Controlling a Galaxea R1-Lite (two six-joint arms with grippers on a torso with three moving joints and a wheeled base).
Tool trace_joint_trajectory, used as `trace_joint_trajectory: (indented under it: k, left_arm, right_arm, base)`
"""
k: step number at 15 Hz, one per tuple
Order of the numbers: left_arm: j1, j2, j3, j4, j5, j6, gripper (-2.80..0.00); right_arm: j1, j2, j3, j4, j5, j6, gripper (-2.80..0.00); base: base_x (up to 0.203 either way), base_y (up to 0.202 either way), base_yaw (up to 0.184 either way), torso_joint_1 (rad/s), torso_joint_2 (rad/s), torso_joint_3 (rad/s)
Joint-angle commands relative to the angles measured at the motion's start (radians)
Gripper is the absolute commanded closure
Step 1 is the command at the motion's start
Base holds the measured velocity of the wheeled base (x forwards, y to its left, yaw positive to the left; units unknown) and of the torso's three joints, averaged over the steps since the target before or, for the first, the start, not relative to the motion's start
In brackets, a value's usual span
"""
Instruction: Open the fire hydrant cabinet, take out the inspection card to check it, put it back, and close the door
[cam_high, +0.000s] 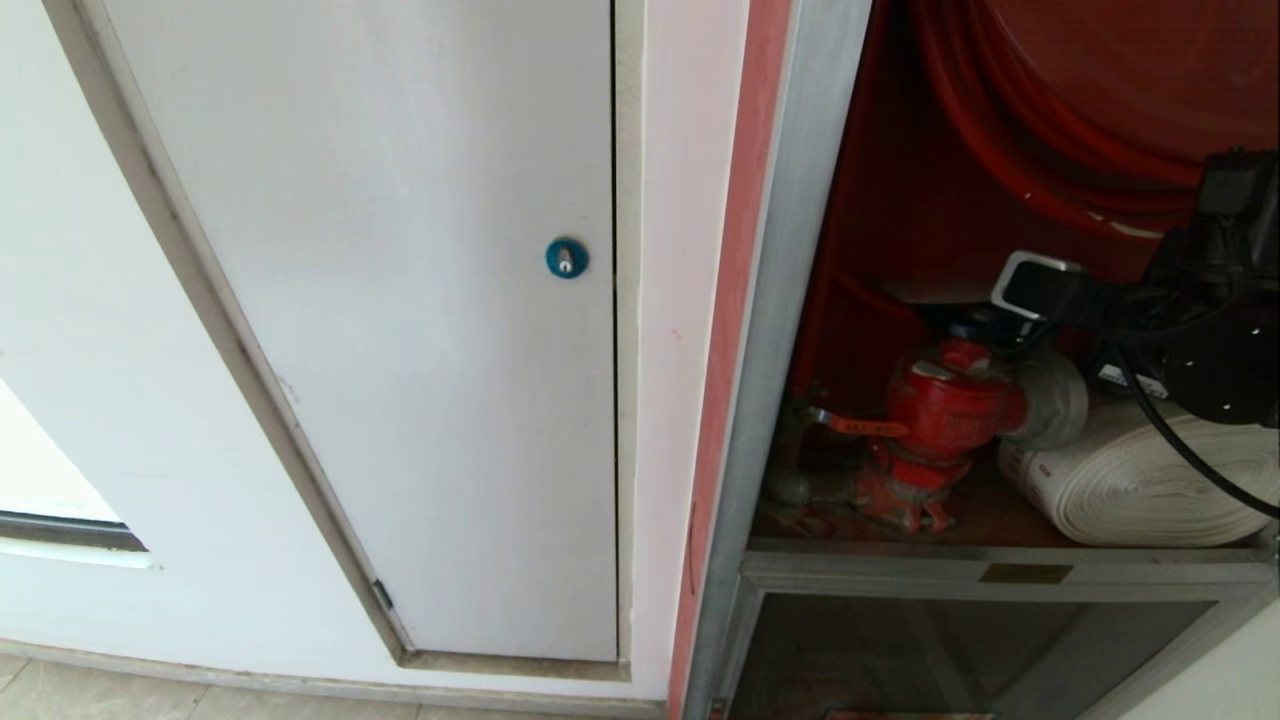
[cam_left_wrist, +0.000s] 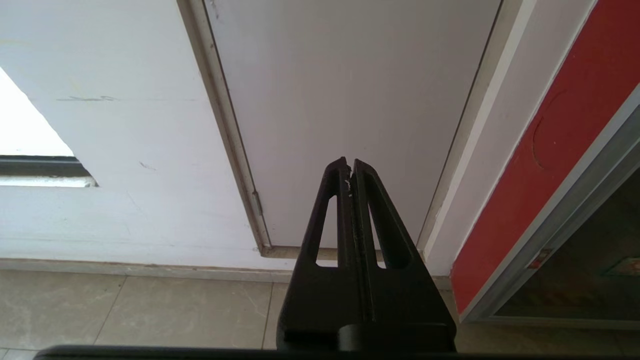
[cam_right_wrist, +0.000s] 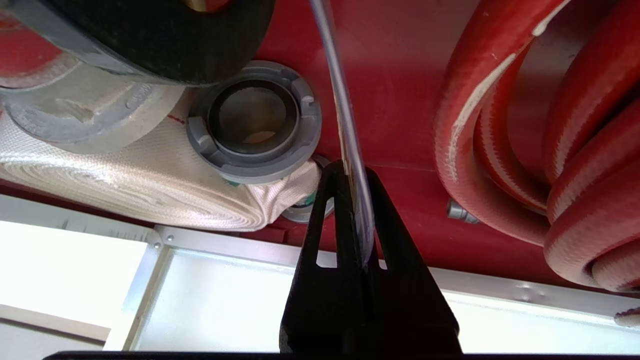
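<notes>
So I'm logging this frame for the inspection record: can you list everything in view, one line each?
fire hydrant cabinet: one, silver frame, red inside, open, at right.
red valve: one, low in cabinet.
white rolled hose: one, beside the valve, grey coupling on it.
red hose reel: one, upper cabinet.
inspection card: one, thin, seen edge-on, pinched in the right gripper.
white panel door: one, blue lock, left of cabinet.
tiled floor: beige, below.
left gripper: black, shut, empty, facing the white door.
right gripper: black, inside cabinet.

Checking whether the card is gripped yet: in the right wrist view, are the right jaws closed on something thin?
Yes, the right gripper has its jaws pinched on a thin, translucent sheet seen edge-on.
</notes>
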Motion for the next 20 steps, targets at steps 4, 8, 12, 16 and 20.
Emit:
trace_joint_trajectory:
  k: [4, 8, 12, 16, 20]
  left_arm:
    - [0.0, 0.001, 0.0, 0.0, -0.001, 0.0, 0.0]
    - [0.0, 0.001, 0.0, 0.0, 0.001, 0.0, 0.0]
    - [0.0, 0.001, 0.001, 0.0, 0.0, 0.0, 0.0]
    - [0.0, 0.001, 0.0, 0.0, 0.001, 0.0, 0.0]
    - [0.0, 0.001, 0.0, 0.0, -0.001, 0.0, 0.0]
  right_arm:
    - [0.0, -0.001, 0.001, -0.002, 0.003, -0.008, 0.0]
    - [0.0, -0.012, 0.004, -0.002, 0.003, -0.008, -2.8]
    - [0.0, -0.027, 0.011, -0.001, 0.003, -0.008, -2.8]
    - [-0.008, -0.052, 0.041, -0.001, 0.003, -0.007, -2.8]
    - [-0.032, -0.066, 0.052, -0.002, 0.019, -0.004, -2.8]
  base:
    - [0.0, 0.0, 0.0, 0.0, 0.0, 0.0]
    - [0.0, 0.0, 0.0, 0.0, 0.0, 0.0]
    - [0.0, 0.0, 0.0, 0.0, 0.0, 0.0]
    - [0.0, 0.0, 0.0, 0.0, 0.0, 0.0]
    - [0.0, 0.0, 0.0, 0.0, 0.0, 0.0]
